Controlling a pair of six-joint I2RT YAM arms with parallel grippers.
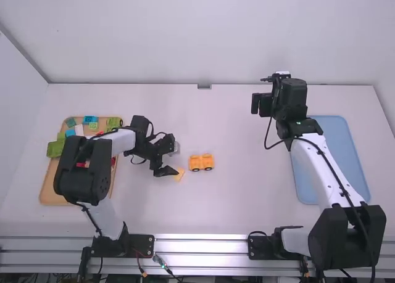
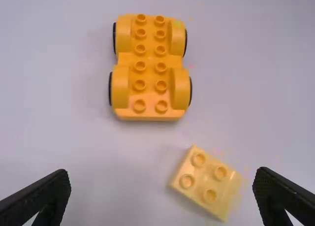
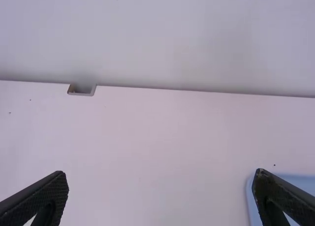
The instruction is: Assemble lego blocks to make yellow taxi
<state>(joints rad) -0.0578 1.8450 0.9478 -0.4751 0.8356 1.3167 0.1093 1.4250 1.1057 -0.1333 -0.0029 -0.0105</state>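
Note:
Over the table left of centre, my left gripper (image 1: 171, 159) hangs beside a small yellow block (image 1: 179, 174). To its right stands the orange-yellow wheeled car base (image 1: 201, 163). In the left wrist view the car base (image 2: 150, 68) lies studs up, and the four-stud yellow block (image 2: 206, 182) sits tilted on the table, apart from it. The left gripper (image 2: 161, 194) is open there, the block between its fingers' lines but untouched. My right gripper (image 1: 265, 93) is raised at the table's far right; in its wrist view the gripper (image 3: 160, 194) is open and holds nothing.
At the left, a wooden tray (image 1: 52, 195) holds several green, blue, red and white blocks, partly under the left arm. A blue tray (image 1: 336, 153) lies at the right, partly behind the right arm. The back wall (image 1: 203, 36) rises behind the table.

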